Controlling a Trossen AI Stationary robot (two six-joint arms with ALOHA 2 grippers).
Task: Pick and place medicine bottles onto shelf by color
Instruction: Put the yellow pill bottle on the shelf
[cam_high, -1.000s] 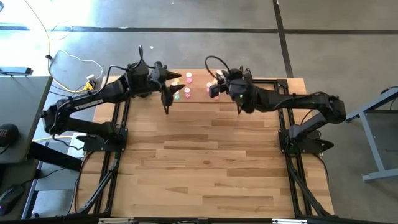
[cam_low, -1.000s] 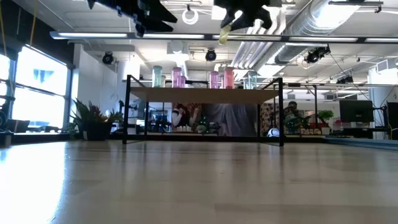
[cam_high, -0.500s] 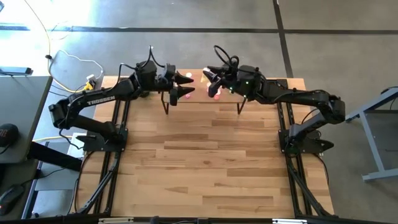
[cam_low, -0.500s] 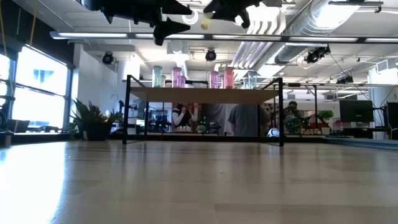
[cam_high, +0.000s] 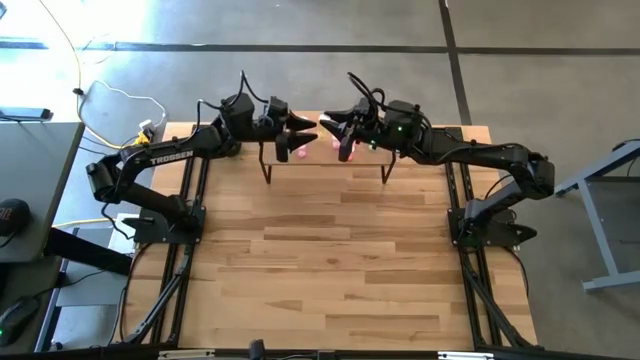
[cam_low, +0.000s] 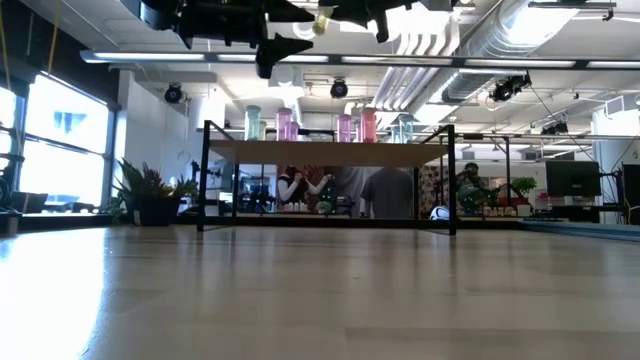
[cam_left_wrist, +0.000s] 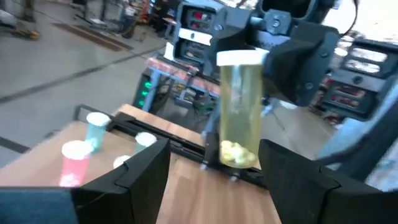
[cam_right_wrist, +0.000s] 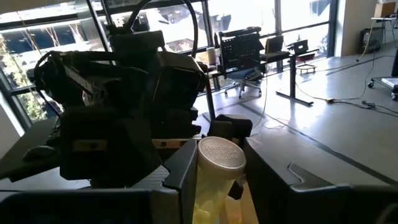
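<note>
While right end effector (cam_left_wrist: 283, 59) grips yellow bottle (cam_left_wrist: 239, 109) | left end effector (cam_left_wrist: 211, 165) spread, facing it

Grey concrete floor (cam_high: 300, 30), bright windows (cam_low: 60, 130), ceiling ducts (cam_low: 520, 30)

Both arms reach over the table's far edge — left gripper (cam_high: 308, 124) jaws spread, right gripper (cam_high: 328, 124) jaws clamped, tips facing.

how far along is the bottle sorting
Done: several bottles stand on the shelf. In hand: right gripper holds a yellow bottle up high, facing the open left gripper. Left: setting it down; whether more wait is hidden.
</note>
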